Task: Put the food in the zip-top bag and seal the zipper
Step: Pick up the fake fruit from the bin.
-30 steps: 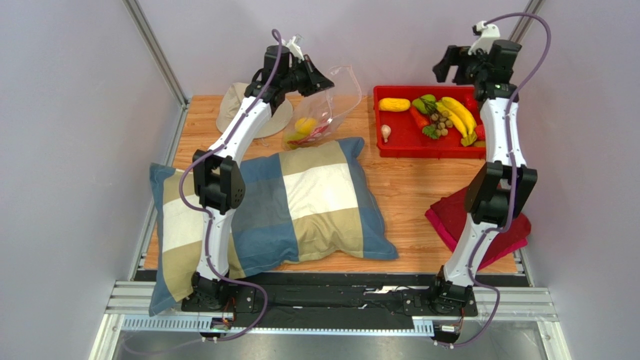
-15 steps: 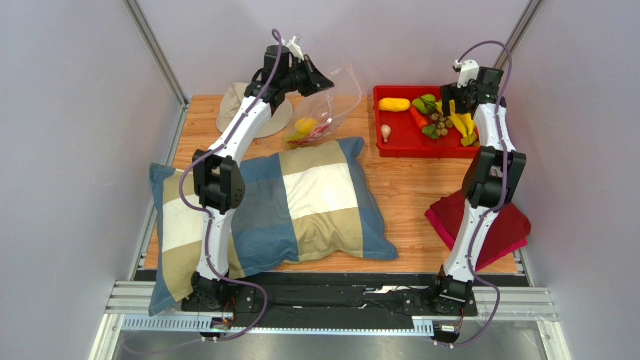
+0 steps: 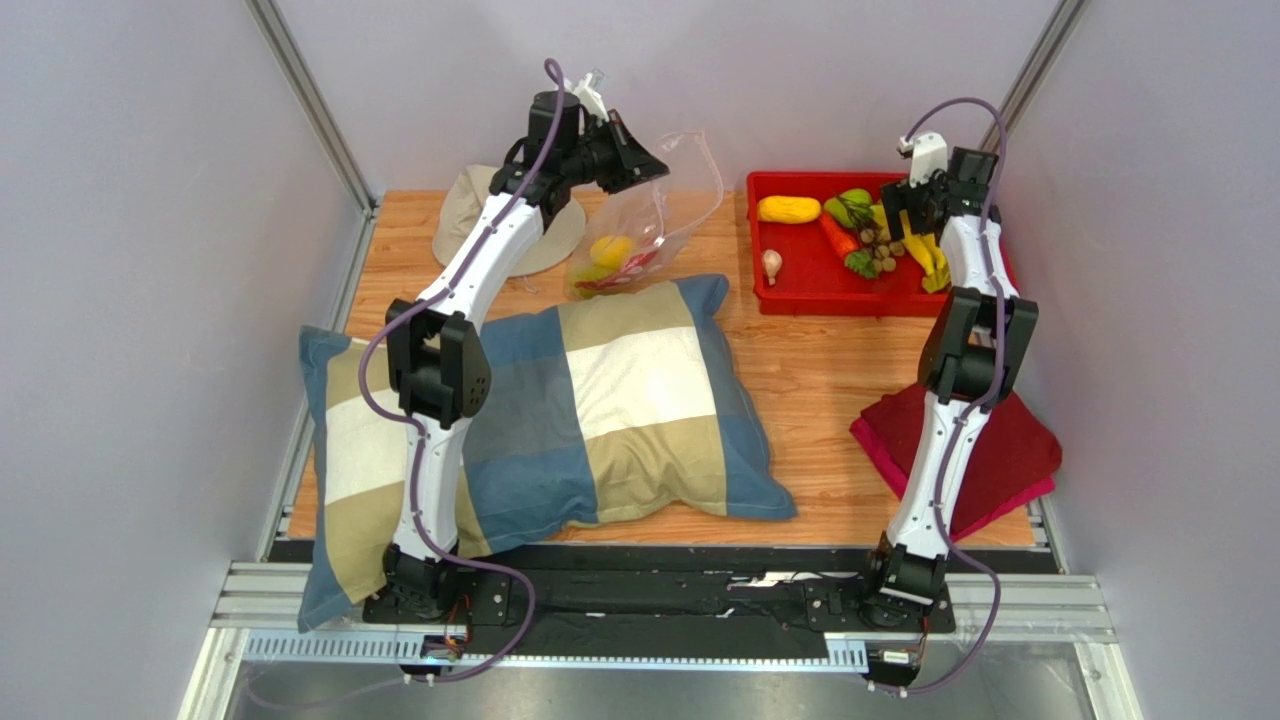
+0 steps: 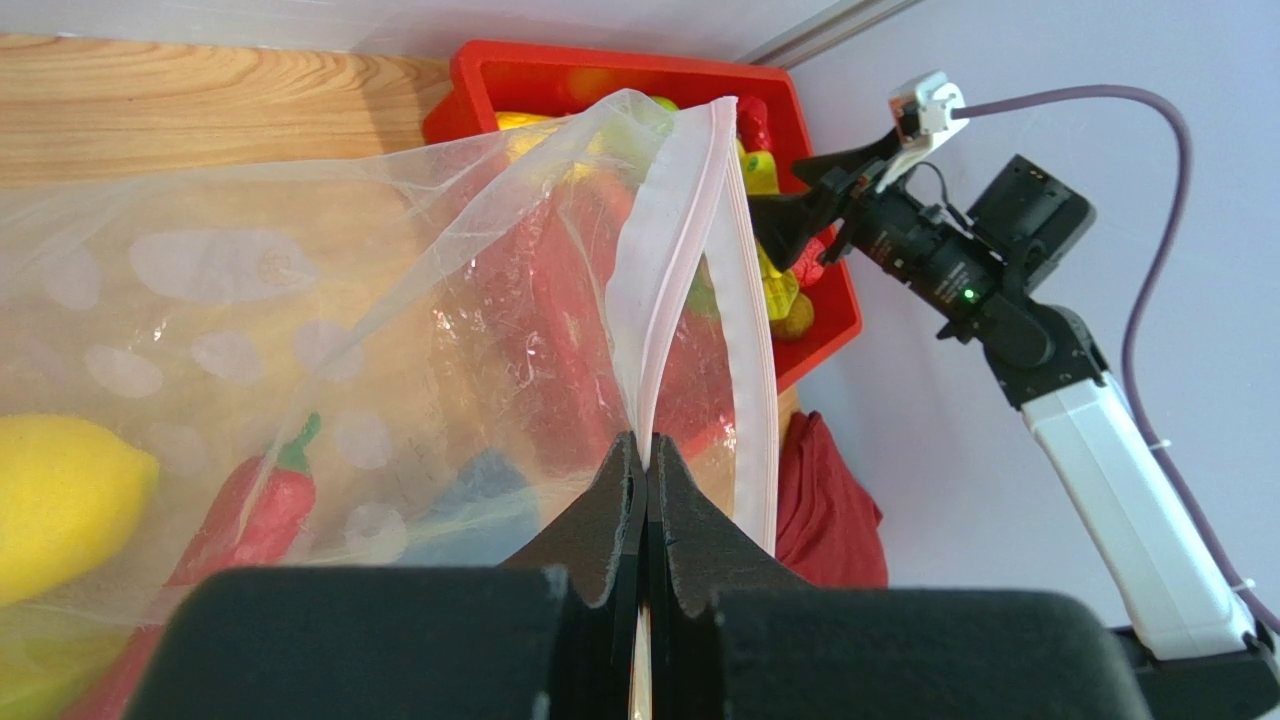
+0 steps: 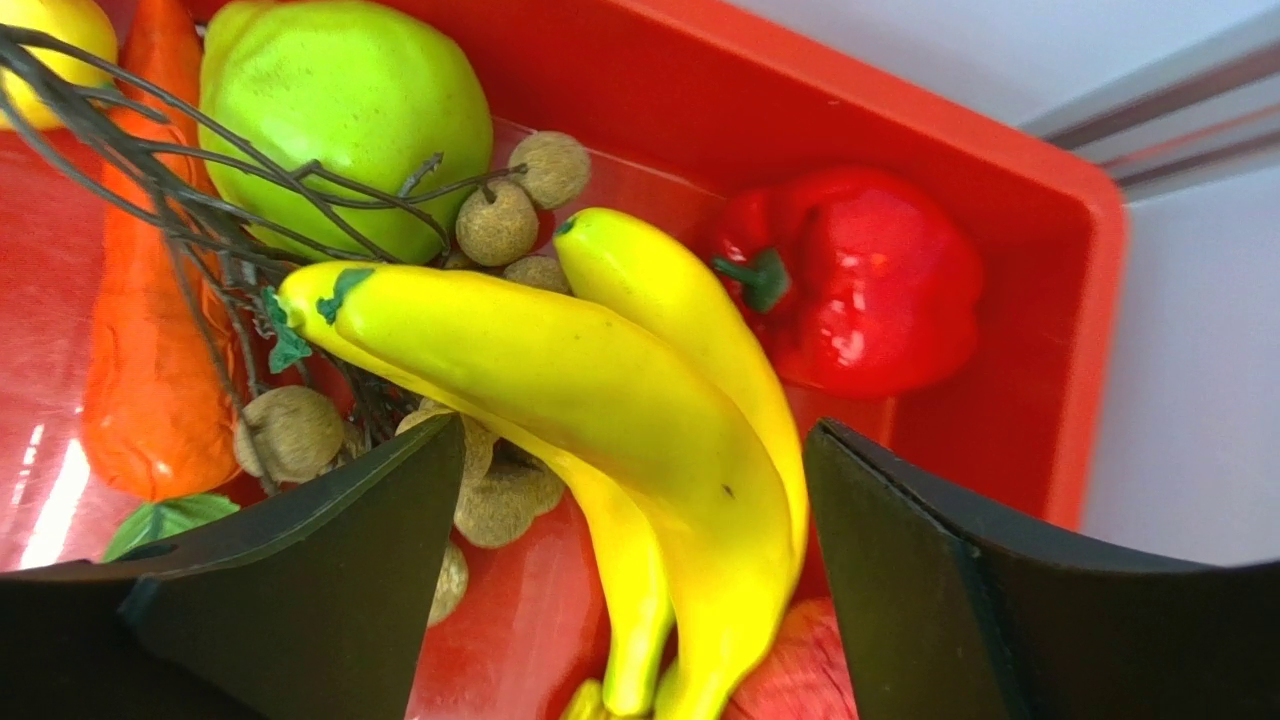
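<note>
My left gripper [image 4: 645, 450] is shut on the pinkish zipper [image 4: 684, 225] of the clear zip-top bag [image 3: 669, 203] and holds its mouth up at the back of the table. A yellow lemon [image 4: 68, 495] and a red chili [image 4: 248, 518] lie inside the bag. Down in the red tray [image 3: 781, 293], my right gripper [image 5: 634, 432] is open with one finger on each side of the yellow bananas [image 5: 601, 375], not touching them. Around the bananas lie a red pepper [image 5: 864, 285], a green fruit [image 5: 346, 105], an orange carrot [image 5: 143, 345] and a tan bunch [image 5: 496, 225].
A checked pillow [image 3: 601, 405] covers the table's middle and left. A beige hat [image 3: 473, 218] sits behind the left arm. A red cloth [image 3: 1022, 450] lies at the right edge. The tray also holds a yellow corn cob [image 3: 789, 209] and a small pale piece [image 3: 772, 266].
My right gripper has come down from above the tray's back right corner to straddle the bananas, its jaws narrowing slightly. The left gripper and the bag have stayed still.
</note>
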Robot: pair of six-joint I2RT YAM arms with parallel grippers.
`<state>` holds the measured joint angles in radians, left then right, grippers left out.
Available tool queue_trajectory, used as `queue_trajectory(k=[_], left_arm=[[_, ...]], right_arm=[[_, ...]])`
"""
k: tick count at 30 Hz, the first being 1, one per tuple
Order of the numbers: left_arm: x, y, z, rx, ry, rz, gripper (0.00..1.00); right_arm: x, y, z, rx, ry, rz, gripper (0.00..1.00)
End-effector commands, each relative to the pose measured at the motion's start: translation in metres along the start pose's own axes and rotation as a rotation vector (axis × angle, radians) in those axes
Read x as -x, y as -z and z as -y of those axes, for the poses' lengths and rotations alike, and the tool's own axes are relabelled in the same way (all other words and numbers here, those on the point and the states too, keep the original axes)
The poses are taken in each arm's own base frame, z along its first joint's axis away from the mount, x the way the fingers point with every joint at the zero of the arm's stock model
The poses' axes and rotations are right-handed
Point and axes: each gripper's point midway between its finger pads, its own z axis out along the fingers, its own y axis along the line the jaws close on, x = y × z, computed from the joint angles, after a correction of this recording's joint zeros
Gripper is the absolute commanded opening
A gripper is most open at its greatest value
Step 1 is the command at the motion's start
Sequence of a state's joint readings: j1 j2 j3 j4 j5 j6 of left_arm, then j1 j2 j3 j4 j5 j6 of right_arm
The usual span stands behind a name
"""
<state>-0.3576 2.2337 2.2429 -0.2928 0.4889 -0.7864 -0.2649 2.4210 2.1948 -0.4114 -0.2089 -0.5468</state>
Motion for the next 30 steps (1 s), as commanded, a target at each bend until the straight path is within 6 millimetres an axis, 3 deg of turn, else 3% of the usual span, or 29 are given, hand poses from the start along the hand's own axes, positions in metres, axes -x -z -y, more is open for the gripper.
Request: queue_trajectory(k=[1, 5, 8, 9, 11, 16, 22, 30], left_arm=[[0.01, 0.002, 0.009, -0.037, -0.027, 0.031, 0.0], [0.01, 0.001, 0.008, -0.036, -0.031, 0.03, 0.0], [0.011, 0.001, 0.005, -0.031, -0.026, 0.029, 0.0], [0.011, 0.001, 0.005, -0.031, -0.025, 0.029, 0.0], [0.011, 0.001, 0.006, -0.032, -0.026, 0.03, 0.0], [0.012, 0.002, 0.007, -0.035, -0.029, 0.031, 0.0], [0.011, 0.002, 0.007, -0.036, -0.024, 0.027, 0.0], [0.012, 0.003, 0.009, -0.039, -0.027, 0.031, 0.0]], right_arm=[[0.023, -0.01, 0.004, 0.008, 0.074, 0.098, 0.84], [0.014, -0.017, -0.003, 0.038, 0.081, 0.088, 0.75], [0.014, -0.017, -0.003, 0.041, 0.078, 0.09, 0.56], [0.015, -0.016, -0.002, 0.038, 0.073, 0.093, 0.44], [0.016, -0.013, -0.001, 0.035, 0.073, 0.093, 0.34], [0.035, 0.01, 0.006, 0.026, 0.072, 0.128, 0.03], [0.066, 0.048, 0.022, 0.002, 0.018, 0.209, 0.0], [0.087, 0.077, 0.038, -0.02, -0.072, 0.268, 0.0]])
